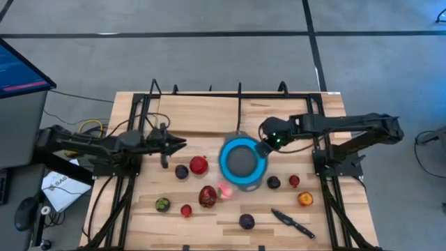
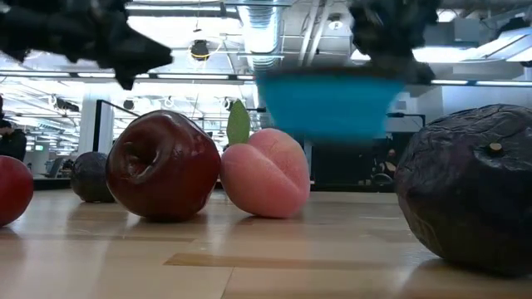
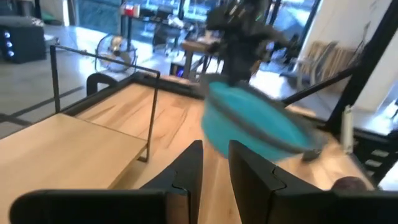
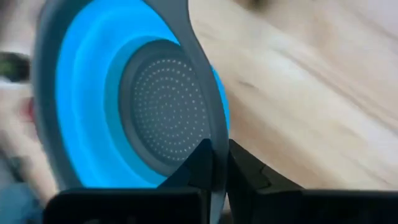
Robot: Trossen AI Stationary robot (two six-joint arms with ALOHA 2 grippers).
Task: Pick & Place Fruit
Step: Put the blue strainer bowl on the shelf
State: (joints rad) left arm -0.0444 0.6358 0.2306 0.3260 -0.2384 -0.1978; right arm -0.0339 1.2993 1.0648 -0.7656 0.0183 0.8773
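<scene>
The blue bowl with its grey perforated inside hangs above the middle of the table, clear of the wood in the low view. My right gripper is shut on its rim. Several fruits lie on the table in front of it: a red one, a dark red apple, a pink peach, a dark purple one, an orange one. My left gripper points level toward the bowl from the left, with a narrow gap between its fingers and nothing in it. My right gripper pinches the bowl's grey rim on the side toward the table's right edge, one finger inside the bowl and one outside. The fingers slant down from the right. The bowl is lifted clear of the table and tilted.
A black-handled knife lies near the front right. More fruit lies at the front left, a greenish piece and a small red one. A black metal frame borders the table's far side. Bare wood lies behind the bowl.
</scene>
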